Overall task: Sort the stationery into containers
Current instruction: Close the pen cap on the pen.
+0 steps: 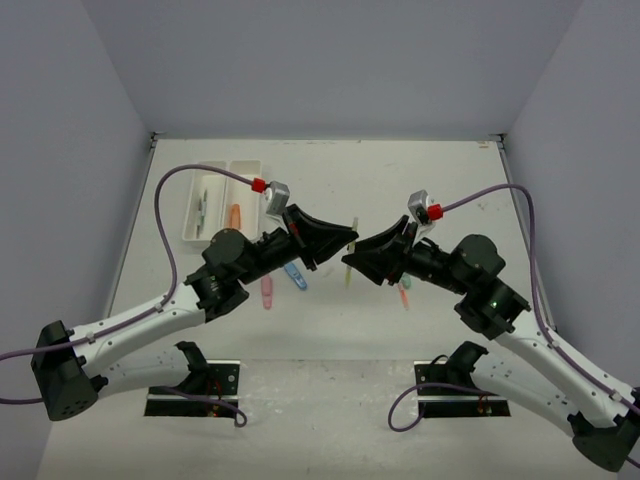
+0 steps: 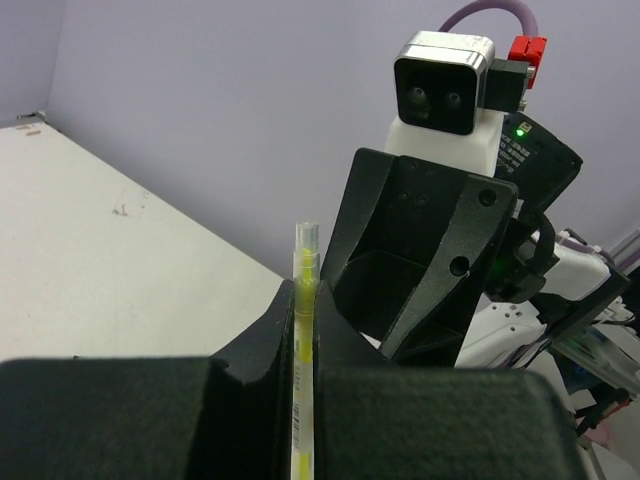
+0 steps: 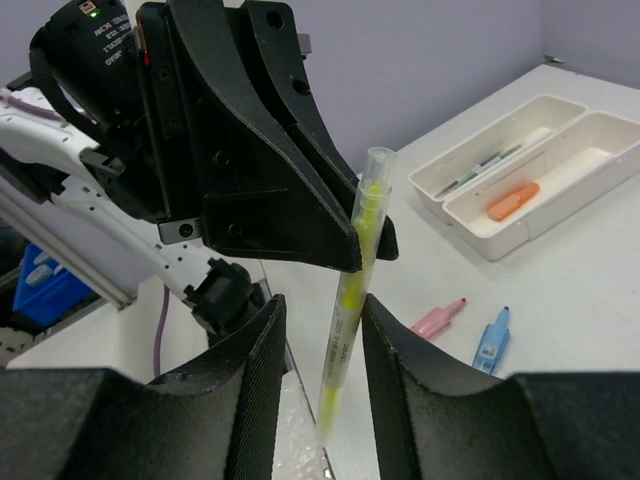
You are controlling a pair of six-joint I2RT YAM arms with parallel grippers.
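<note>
trays (image 3: 585, 165) x2, yel marker (image 3: 350, 300) x1

The pale table (image 1: 330, 180) carries two joined white trays (image 1: 246, 162) at its far left; nearer the middle a pink piece (image 1: 266, 292) and a blue piece (image 1: 295, 275) lie close together, not touching; black base plates (image 1: 228, 378) sit at the near edge.

Left claw (image 2: 305, 300) clamped, right claw (image 3: 318, 310) parted
</note>
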